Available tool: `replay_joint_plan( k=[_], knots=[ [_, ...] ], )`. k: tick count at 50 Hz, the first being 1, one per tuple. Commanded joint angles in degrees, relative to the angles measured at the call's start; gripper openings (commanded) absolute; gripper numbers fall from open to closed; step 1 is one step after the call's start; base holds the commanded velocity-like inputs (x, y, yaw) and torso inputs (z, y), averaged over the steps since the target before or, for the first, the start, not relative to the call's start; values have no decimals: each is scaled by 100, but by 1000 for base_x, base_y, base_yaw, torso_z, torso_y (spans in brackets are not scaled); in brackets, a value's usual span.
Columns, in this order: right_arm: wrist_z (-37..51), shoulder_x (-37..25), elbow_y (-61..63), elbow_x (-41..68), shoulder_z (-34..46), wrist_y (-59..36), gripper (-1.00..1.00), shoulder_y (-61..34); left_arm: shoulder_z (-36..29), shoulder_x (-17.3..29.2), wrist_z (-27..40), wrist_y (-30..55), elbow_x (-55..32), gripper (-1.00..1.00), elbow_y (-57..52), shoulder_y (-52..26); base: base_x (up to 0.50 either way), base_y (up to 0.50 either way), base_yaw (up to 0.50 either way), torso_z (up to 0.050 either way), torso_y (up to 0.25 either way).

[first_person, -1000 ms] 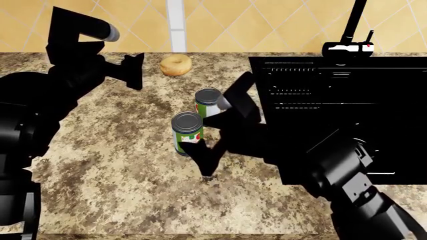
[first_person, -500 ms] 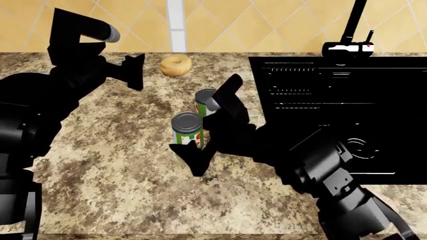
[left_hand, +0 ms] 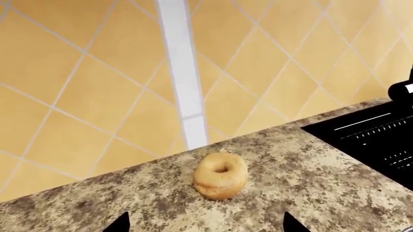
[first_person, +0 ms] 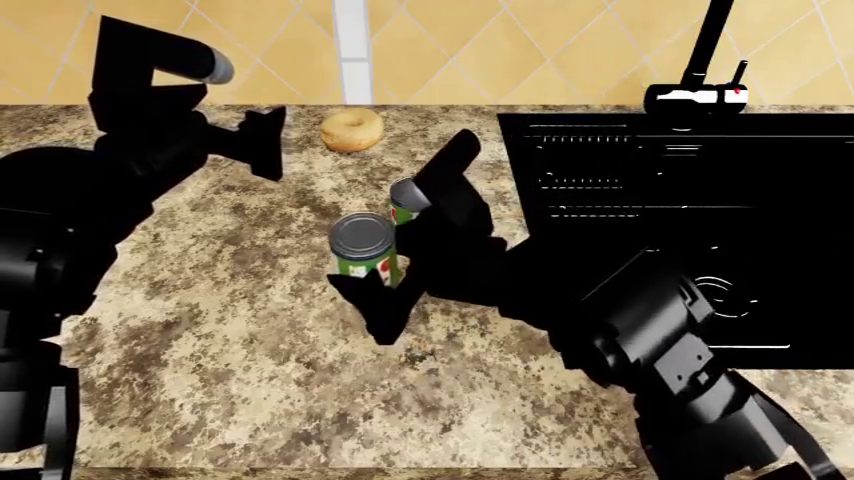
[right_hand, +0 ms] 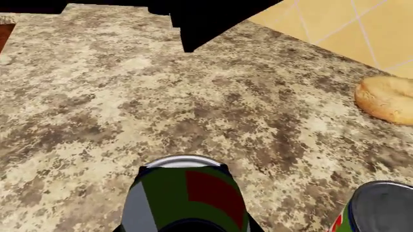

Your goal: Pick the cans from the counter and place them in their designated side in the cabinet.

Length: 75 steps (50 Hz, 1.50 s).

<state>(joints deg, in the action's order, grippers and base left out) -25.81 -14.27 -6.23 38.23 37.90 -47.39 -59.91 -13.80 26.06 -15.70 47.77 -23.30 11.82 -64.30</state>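
Two cans are close together, the far one on the granite counter [first_person: 240, 330]. The near can [first_person: 362, 243] leans to the left, its silver top turned toward the head camera. It sits deep between the fingers of my right gripper [first_person: 408, 240], which is closed on it. The right wrist view shows this near can [right_hand: 184, 193] filling the space at the palm. Beside the upper finger, the far can [first_person: 399, 198] is half hidden; its silver top [right_hand: 380, 205] also shows in the right wrist view. My left gripper [first_person: 267, 140] hangs open and empty near the back wall. The cabinet is out of view.
A tan bagel [first_person: 351, 129] lies by the tiled wall, ahead of the left gripper's fingertips [left_hand: 123, 223]. The black sink [first_person: 667, 200] with its faucet [first_person: 694, 95] fills the right side. The counter's front edge runs along the bottom of the head view.
My right gripper has moved further left with the near can. That can has shifted left and tipped out of upright. The left arm has stayed put.
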Motion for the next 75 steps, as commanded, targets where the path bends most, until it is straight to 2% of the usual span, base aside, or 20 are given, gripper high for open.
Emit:
replay_joint_plan(
  k=[1, 9, 20, 29, 49, 75],
  knots=[
    [862, -51, 1006, 329, -451, -909, -100, -507, 31, 28, 18, 27, -29, 100, -27, -23, 0, 0, 0, 0, 0],
    [1666, -82, 1225, 613, -1085, -1896, -100, -1395, 36, 108, 32, 104, -51, 100, -178, 1, 0, 0, 0, 0, 0],
    [2434, -399, 829, 248, -1411, -2754, -100, -2765, -45, 198, 168, 97, 80, 100, -387, -2, 0, 0, 0, 0, 1],
    [2960, -615, 936, 208, -1809, -3301, -100, -3090, -35, 181, 285, 150, 105, 100, -433, -17, 0, 0, 0, 0, 0],
    [3087, -788, 416, -179, -1765, -2748, -100, -3219, -79, 152, 410, 340, 101, 100, -526, -72, 0, 0, 0, 42, 0],
    [2899, -565, -949, -651, -1544, -1933, -100, -4092, 44, 94, 590, 437, 43, 100, -499, -65, 0, 0, 0, 46, 0]
  ],
)
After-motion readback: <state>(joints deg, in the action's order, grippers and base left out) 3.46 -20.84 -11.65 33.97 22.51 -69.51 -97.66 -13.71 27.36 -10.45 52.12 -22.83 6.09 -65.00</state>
